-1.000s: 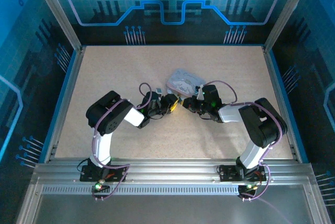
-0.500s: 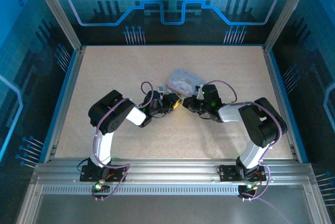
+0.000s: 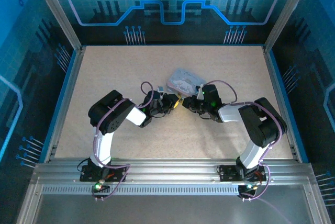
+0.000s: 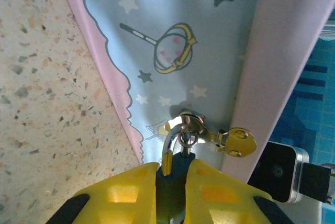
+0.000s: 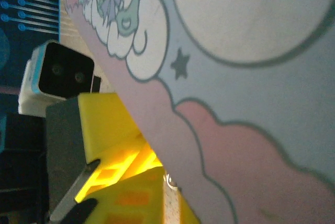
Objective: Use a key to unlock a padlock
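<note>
2 grippers side by side at the tin box (image 4: 209, 35).
My left gripper (image 4: 173, 170) clamps the padlock (image 4: 168, 148); I can't make out whether the right gripper (image 3: 189, 103) jaws are open or closed.

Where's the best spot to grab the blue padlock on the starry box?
Grip the padlock by its dark body, across its sides, coming from the end opposite the shackle: the shackle is hooked through the box's clasp, so only the body sticks out.
</note>
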Robot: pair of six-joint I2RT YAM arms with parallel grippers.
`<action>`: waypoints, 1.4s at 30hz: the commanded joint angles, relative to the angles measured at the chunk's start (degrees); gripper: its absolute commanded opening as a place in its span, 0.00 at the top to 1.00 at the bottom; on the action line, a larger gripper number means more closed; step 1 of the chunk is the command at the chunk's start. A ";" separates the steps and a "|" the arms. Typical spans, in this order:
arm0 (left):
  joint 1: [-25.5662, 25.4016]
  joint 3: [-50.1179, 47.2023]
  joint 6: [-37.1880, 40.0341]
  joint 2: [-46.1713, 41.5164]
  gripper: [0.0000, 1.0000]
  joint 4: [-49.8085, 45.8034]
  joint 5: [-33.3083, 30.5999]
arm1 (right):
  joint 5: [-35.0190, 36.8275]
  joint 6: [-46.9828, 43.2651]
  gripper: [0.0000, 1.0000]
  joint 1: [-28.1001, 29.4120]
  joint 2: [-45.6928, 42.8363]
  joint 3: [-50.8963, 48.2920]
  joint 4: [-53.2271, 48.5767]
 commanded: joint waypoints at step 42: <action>-2.15 -3.40 -0.41 -15.57 1.00 -14.77 -7.71 | 35.98 -97.51 0.15 16.98 -42.23 -7.99 -23.99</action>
